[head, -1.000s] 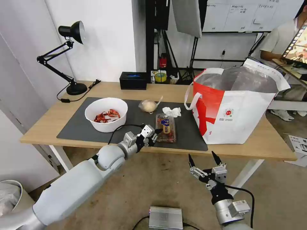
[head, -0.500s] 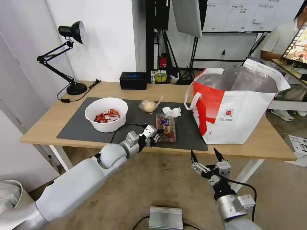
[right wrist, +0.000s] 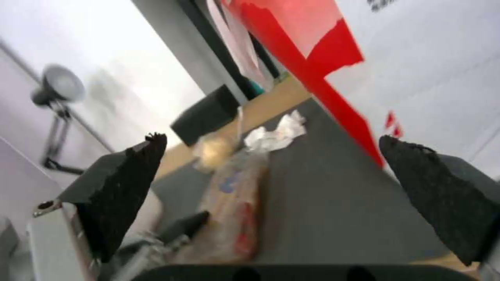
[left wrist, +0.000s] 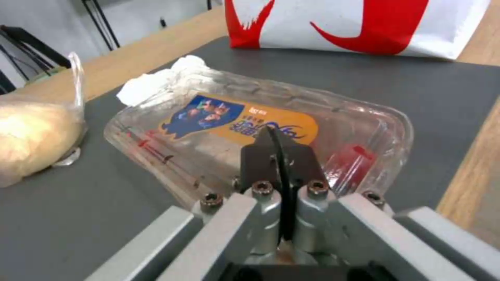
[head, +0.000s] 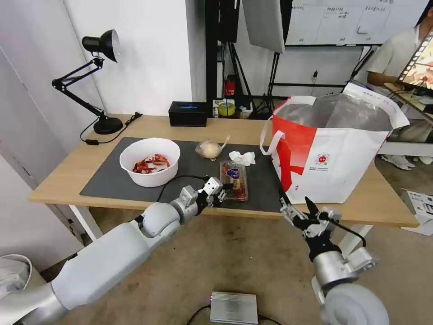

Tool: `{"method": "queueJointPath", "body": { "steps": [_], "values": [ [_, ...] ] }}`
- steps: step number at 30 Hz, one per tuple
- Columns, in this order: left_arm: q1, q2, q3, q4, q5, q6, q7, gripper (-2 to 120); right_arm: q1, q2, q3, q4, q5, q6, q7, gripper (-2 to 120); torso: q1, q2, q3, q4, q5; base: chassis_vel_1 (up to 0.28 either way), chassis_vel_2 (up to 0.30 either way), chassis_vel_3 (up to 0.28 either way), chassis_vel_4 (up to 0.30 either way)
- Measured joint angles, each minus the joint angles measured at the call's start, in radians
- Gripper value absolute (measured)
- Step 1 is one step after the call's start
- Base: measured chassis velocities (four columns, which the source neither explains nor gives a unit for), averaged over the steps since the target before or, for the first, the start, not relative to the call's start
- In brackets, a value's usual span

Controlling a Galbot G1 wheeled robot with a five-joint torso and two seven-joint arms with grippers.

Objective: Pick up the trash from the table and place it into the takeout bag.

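Note:
On the table (head: 63,178), a dark mat (head: 108,180) carries the trash: a white bowl (head: 149,161) of red scraps, a clear bag with a beige lump (head: 209,149), a crumpled tissue (head: 242,157) and a clear clamshell (head: 234,177). My left gripper (head: 225,186) is shut, its tips over the clamshell's near end. The left wrist view shows those closed fingertips (left wrist: 272,134) above the clamshell's (left wrist: 218,117) label. My right gripper (head: 295,204) stands open at the table's front edge, beside the takeout bag's (head: 329,158) near corner. Between its fingers, the right wrist view shows the clamshell (right wrist: 234,207).
A black desk lamp (head: 101,81) stands at the back left, and a black box (head: 188,113) sits at the back edge. The takeout bag fills the table's right part, top open. A silver unit (head: 233,308) lies on the floor below.
My right arm has risen from in front of the table and moved right, up to its front edge by the takeout bag. My left gripper has edged slightly closer over the clamshell.

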Motion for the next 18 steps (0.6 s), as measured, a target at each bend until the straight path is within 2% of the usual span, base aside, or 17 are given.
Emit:
{"method": "queueJointPath", "body": {
  "steps": [1,6,18],
  "values": [
    [0.002,0.001,0.0,-0.002,0.0,0.0,0.0,0,0.024,-0.004,-0.006,0.0,0.081,-0.017,0.024,100,0.0,0.0,0.0,0.0,0.0,0.0,0.0,0.0,0.0],
    [0.004,0.003,0.003,-0.005,-0.001,0.0,-0.001,0,0.086,-0.01,-0.022,-0.018,0.199,-0.053,0.072,100,0.0,0.0,0.0,0.0,0.0,0.0,0.0,0.0,0.0],
    [0.012,-0.001,0.001,-0.012,-0.001,-0.001,-0.005,0,0.211,-0.003,-0.051,-0.09,0.326,-0.113,0.139,100,0.0,0.0,0.0,0.0,-0.0001,0.0,0.0,0.0,0.0]
  ]
}}
